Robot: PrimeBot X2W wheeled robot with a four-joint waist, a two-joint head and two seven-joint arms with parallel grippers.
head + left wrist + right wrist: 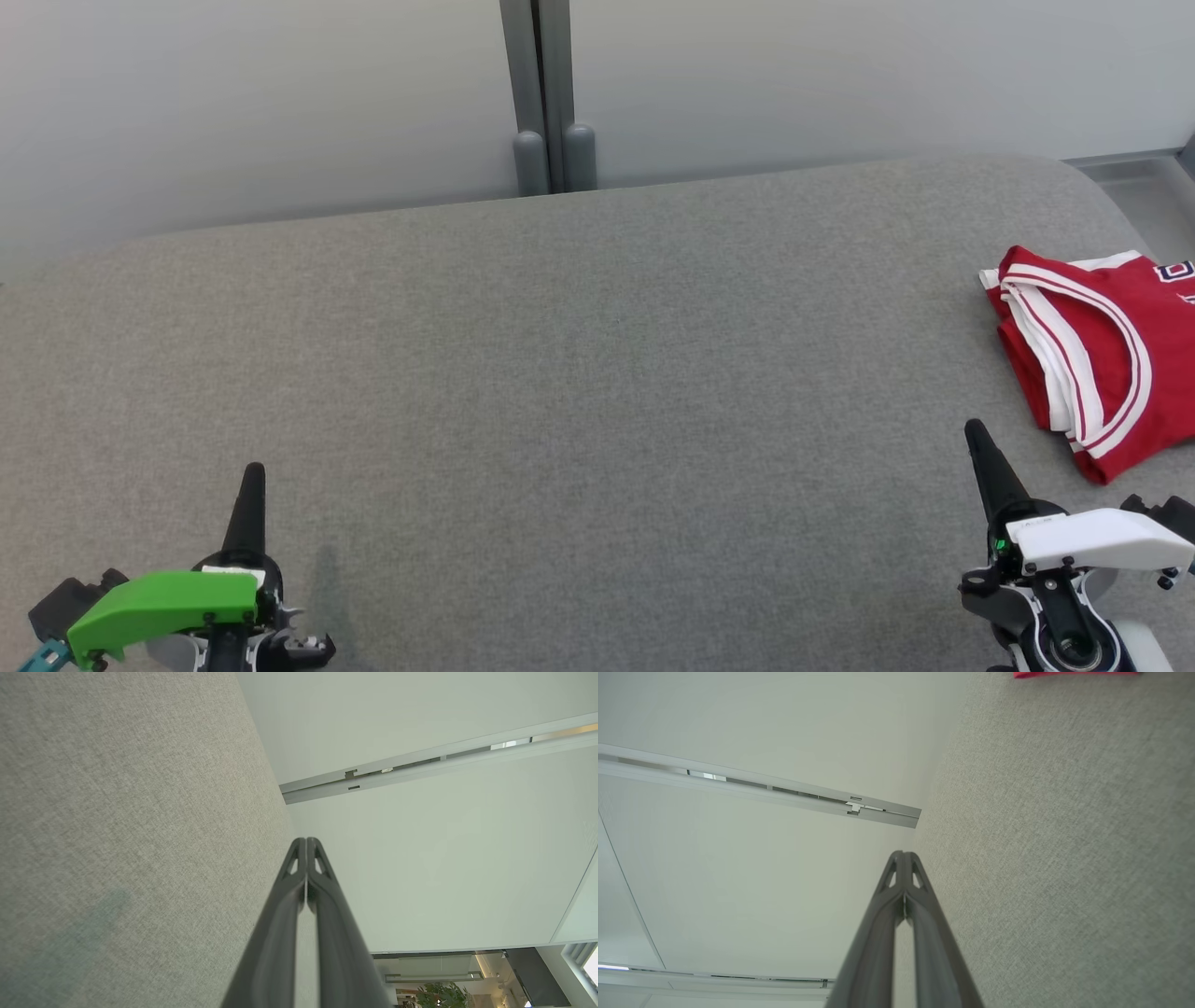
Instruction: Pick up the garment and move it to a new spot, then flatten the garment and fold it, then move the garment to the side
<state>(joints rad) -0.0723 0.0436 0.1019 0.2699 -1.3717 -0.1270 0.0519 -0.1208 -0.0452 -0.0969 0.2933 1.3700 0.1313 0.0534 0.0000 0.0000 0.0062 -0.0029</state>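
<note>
One grey fabric-covered surface (560, 373) spans the head view, rounded at its far right corner. Behind it stands a pale wall (280, 93) divided by one vertical grey seam.

One red garment (1111, 364) with white striped trim lies folded flat at the surface's far right, ahead of the right gripper and apart from it. Its striped edges run from far to near, slanting slightly rightward, with the layered edge facing the surface's middle. The frame cuts off its right side, so its long axis is probably far-to-near, though that is uncertain. A red sliver of the garment (1073, 674) shows at the top of the right wrist view.

Two grippers hover low at the near edge: the left gripper (252, 485) and the right gripper (976, 431), each with fingers pressed together, empty, pointing away from the robot.

Two short rounded grey posts (553, 161) flank the seam's foot.
</note>
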